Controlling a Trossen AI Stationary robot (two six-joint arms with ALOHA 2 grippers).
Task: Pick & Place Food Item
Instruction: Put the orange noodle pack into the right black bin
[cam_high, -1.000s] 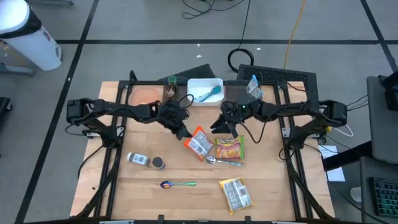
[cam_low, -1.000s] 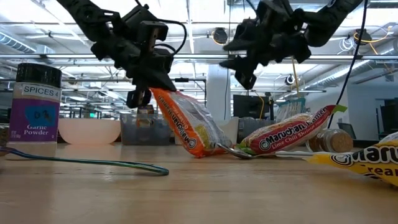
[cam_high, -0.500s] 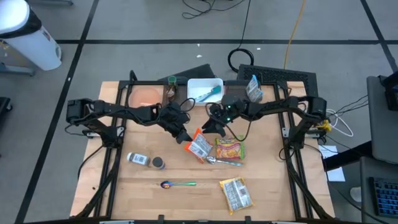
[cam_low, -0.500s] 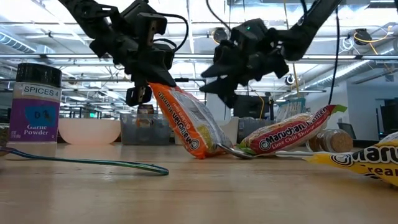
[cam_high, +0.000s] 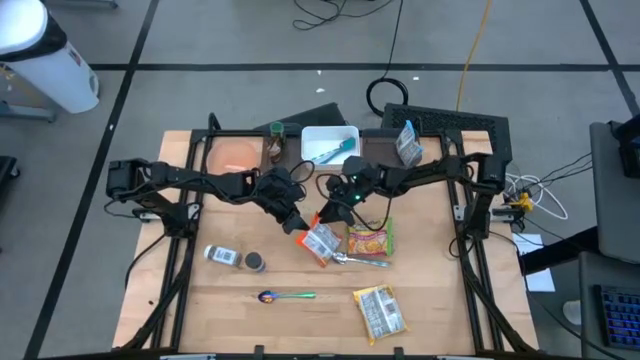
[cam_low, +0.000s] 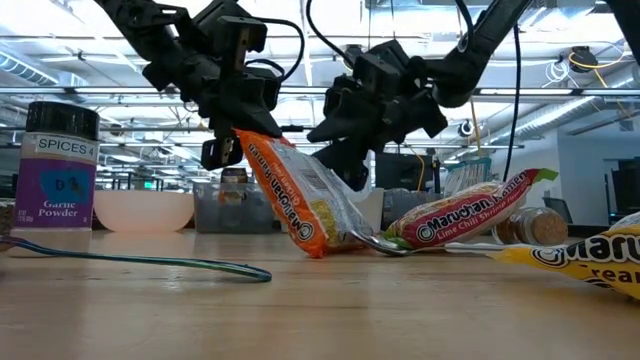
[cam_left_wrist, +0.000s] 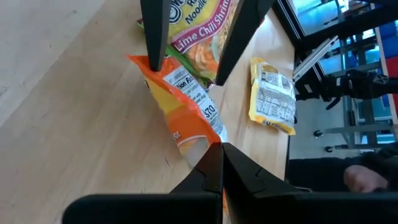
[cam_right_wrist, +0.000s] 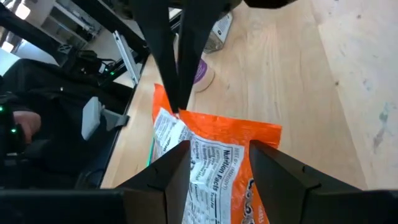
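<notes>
An orange ramen packet (cam_high: 320, 241) stands tilted at the table's middle, with its lower end (cam_low: 312, 236) on the wood. My left gripper (cam_high: 297, 224) is shut on the packet's upper end. My right gripper (cam_high: 328, 212) is open just right of it. In the right wrist view its two fingers stand on either side of the packet (cam_right_wrist: 217, 155). I cannot tell whether they touch it. My left gripper pinches the packet's upper end (cam_left_wrist: 198, 144) between its two shut fingers, at the sealed edge. The fingers come slanting down from the table's left. The packet hangs tilted below them, with its lower end resting on the table.
A green ramen packet (cam_high: 369, 240) and a metal spoon (cam_high: 360, 260) lie just right of the orange one. A yellow packet (cam_high: 380, 312), a coloured spoon (cam_high: 285, 296) and a spice jar (cam_high: 232, 258) lie nearer. A white bin (cam_high: 330, 146) and a pink bowl (cam_high: 235, 152) stand at the far edge.
My right gripper has gone toward the table's left edge and down, up to the orange packet, and has stayed open. My left gripper has kept its hold on the packet's upper end.
</notes>
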